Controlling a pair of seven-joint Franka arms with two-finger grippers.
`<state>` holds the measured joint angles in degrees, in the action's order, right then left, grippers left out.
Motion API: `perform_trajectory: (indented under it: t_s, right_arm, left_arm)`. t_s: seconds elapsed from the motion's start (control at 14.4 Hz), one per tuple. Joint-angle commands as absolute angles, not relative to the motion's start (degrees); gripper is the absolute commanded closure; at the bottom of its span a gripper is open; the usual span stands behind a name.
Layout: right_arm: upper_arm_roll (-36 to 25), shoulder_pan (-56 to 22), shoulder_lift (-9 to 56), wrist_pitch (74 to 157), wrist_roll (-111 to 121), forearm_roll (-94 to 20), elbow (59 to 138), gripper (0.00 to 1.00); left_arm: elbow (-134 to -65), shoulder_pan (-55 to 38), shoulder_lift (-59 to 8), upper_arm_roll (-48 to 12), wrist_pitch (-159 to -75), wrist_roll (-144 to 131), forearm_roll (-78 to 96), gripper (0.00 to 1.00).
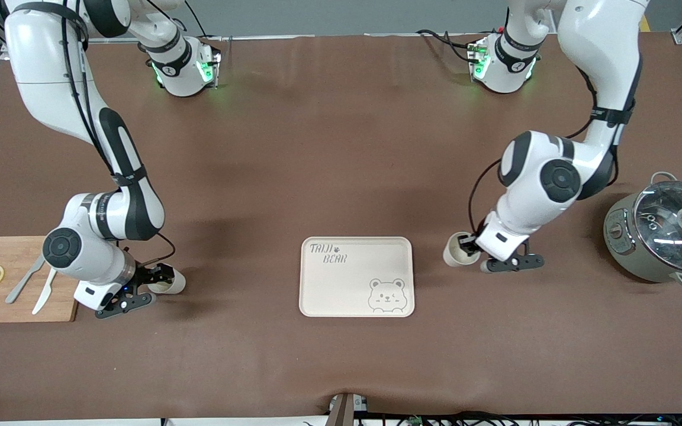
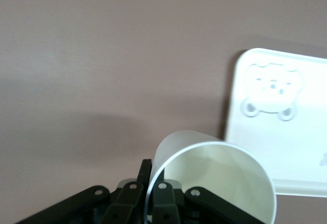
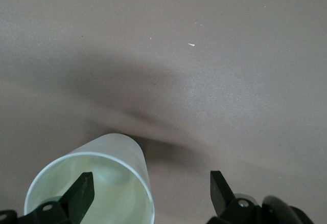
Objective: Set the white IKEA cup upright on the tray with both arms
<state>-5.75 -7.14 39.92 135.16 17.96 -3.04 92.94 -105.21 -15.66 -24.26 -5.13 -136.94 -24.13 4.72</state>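
LEFT gripper (image 1: 470,247) clenched on one cup's (image 1: 457,249) rim beside the tray (image 1: 356,276) | RIGHT gripper (image 1: 150,285) jaws spread, one finger inside second cup (image 1: 169,283) by cutting board (image 1: 18,278) | RISK: thin rim pinch, cup could swing or slip when lifted

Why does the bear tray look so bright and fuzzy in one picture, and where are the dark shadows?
Left wrist view: the tray glows washed-out white, its bear faint and soft, while the cup in the left gripper shows clearer. Right wrist view: a dark smeared shadow lies on the table past the other cup. Front view: evenly lit, print sharp.
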Motion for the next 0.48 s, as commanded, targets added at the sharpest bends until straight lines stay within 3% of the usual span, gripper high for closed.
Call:
perform_trajectory:
  t_s: [0.0,0.14,0.42]
  right_arm:
    - [-5.89,-7.38,39.81,136.05,18.72,-3.60,93.52,0.00]
    - [-5.89,-7.47,39.81,136.05,18.72,-3.60,93.52,0.00]
    - [-5.80,-7.47,39.81,135.97,18.63,-3.60,93.52,0.48]
  left_arm:
    - [-100.21,-18.62,-28.20,-4.75,-135.97,-29.16,5.98,1.00]
    - [-98.71,-20.21,-29.87,-4.75,-135.97,-31.19,5.98,1.00]
    - [-95.02,-24.42,-34.61,-4.48,-136.05,-35.41,5.98,1.00]
